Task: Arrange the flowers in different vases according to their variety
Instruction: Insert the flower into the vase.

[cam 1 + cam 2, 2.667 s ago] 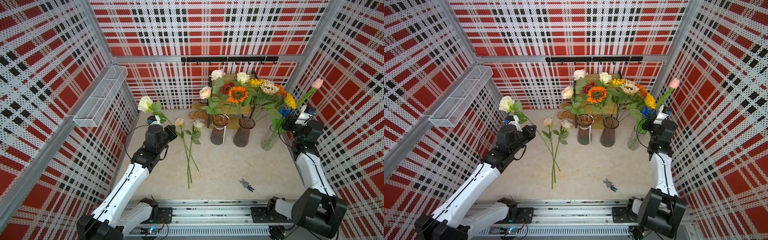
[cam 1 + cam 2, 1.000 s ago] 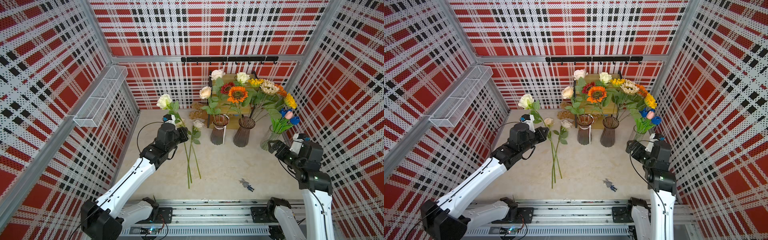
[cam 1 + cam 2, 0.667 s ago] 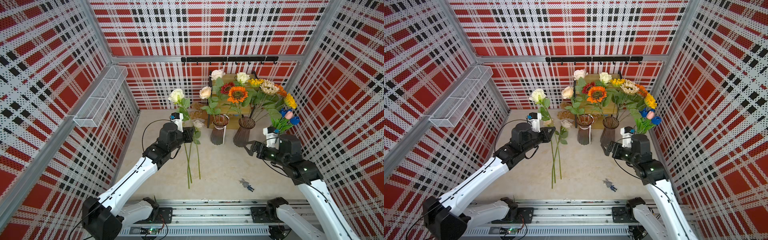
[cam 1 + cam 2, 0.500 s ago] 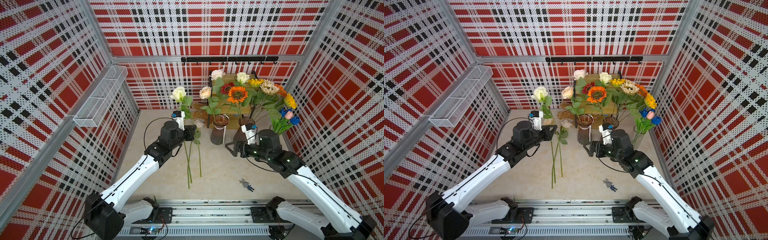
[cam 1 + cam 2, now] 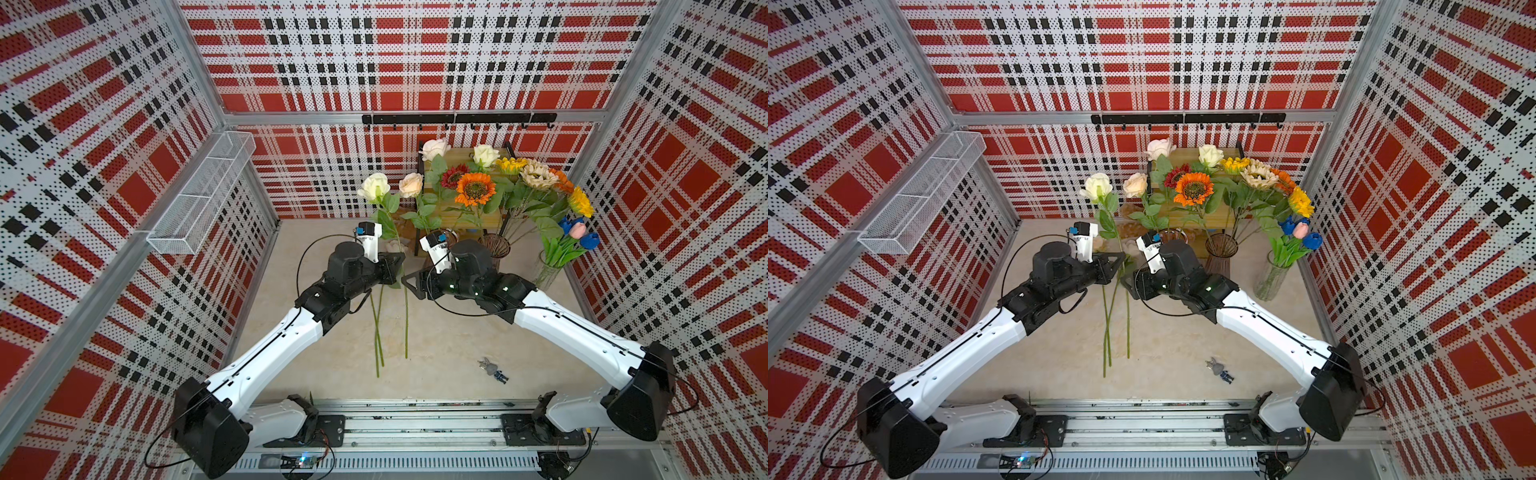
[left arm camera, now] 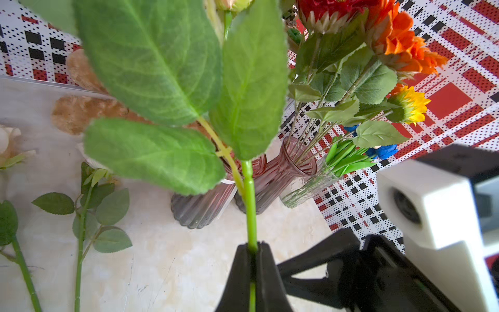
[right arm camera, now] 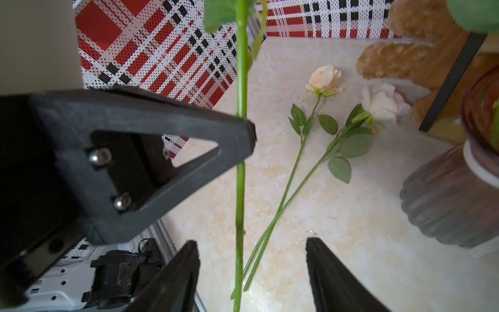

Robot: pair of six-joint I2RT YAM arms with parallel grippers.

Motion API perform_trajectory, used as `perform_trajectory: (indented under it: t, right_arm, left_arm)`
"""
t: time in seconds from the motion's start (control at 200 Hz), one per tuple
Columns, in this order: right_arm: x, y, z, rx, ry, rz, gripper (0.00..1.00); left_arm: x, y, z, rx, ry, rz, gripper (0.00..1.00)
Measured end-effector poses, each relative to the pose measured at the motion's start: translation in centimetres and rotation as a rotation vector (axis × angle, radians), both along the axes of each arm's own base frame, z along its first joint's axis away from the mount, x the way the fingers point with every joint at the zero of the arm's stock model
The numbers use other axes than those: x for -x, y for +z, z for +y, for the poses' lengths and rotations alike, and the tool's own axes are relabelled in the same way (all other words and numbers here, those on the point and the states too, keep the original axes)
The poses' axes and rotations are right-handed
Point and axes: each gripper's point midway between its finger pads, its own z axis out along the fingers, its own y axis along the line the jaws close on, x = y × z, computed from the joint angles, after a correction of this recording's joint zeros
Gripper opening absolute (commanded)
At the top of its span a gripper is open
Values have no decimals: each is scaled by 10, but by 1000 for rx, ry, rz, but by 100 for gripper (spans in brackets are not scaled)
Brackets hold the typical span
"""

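Note:
My left gripper [image 6: 252, 247] is shut on the green stem [image 6: 249, 202] of a white rose [image 5: 375, 188], held upright over the table's middle. My right gripper [image 7: 251, 241] is open, its jaws on either side of that stem [image 7: 240, 189] below the left gripper [image 7: 249, 127], not touching it. Two more roses [image 7: 324, 78] lie flat on the table. Behind stand a ribbed vase of roses [image 6: 205, 205], a ribbed vase [image 5: 1221, 253] of sunflowers [image 5: 476, 189], and a clear vase [image 5: 548, 270] with blue and pink tulips [image 5: 575, 232].
A white wire basket [image 5: 199, 203] hangs on the left wall. A small toy figure [image 5: 494, 370] lies near the front right. A wooden stand [image 5: 457, 208] and a brown plush [image 7: 405, 62] sit behind the vases. A black hook rail [image 5: 457, 118] runs along the back wall.
The right arm left the pink tulip in the clear vase and swung to the middle, its jaws narrowing around the rose stem. The left arm carried the white rose rightward.

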Motion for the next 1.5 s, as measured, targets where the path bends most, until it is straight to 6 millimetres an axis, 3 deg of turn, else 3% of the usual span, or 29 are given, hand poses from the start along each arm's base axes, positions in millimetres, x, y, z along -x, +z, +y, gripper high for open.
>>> perform_trajectory:
  t: [0.296, 0.351, 0.406, 0.476, 0.551, 0.576, 0.621, 0.747, 0.882, 1.042, 1.092, 1.112, 1.318, 1.498]
  right_arm:
    - [-7, 0, 8, 5, 17, -25, 50]
    - [-7, -2, 9, 6, 21, -24, 44]
    - [-7, -3, 10, 2, 25, -18, 28]
    - [-6, -2, 12, -5, 37, -16, 0]
    - [-4, 2, 14, -8, 44, -23, 0]
    - [-5, 3, 15, -10, 44, -26, 0]
    - [-6, 4, 14, -6, 35, -32, 0]
    - [-13, 6, 9, 10, -2, -52, 0]
    - [-28, 18, 2, 34, -75, -111, 0]
    - [-55, 52, -5, 69, -177, -239, 0]
    - [-63, 67, -8, 81, -212, -293, 0]
    - [-65, 73, -10, 86, -226, -315, 0]
    - [-85, 123, -32, 133, -362, -513, 0]
    - [-95, 132, -41, 193, -421, -624, 0]
  left_arm:
    - [12, 9, -8, 20, -34, -21, 0]
    - [13, 10, -9, 22, -39, -22, 0]
    - [14, 10, -10, 24, -42, -21, 0]
    - [15, 10, -11, 26, -45, -20, 13]
    - [14, 9, -11, 27, -39, -19, 48]
    - [14, 9, -10, 26, -34, -20, 67]
    - [11, 8, -7, 22, -12, -17, 80]
    - [0, -2, 16, -10, 99, 20, 88]
    - [-16, -18, 67, -68, 277, 91, 88]
    - [-26, -47, 122, -115, 430, 201, 89]
    - [-26, -64, 132, -132, 449, 244, 92]
    - [-25, -72, 135, -141, 456, 267, 99]
    - [-16, -159, 137, -253, 435, 491, 99]
    - [-17, -193, 135, -299, 409, 576, 99]
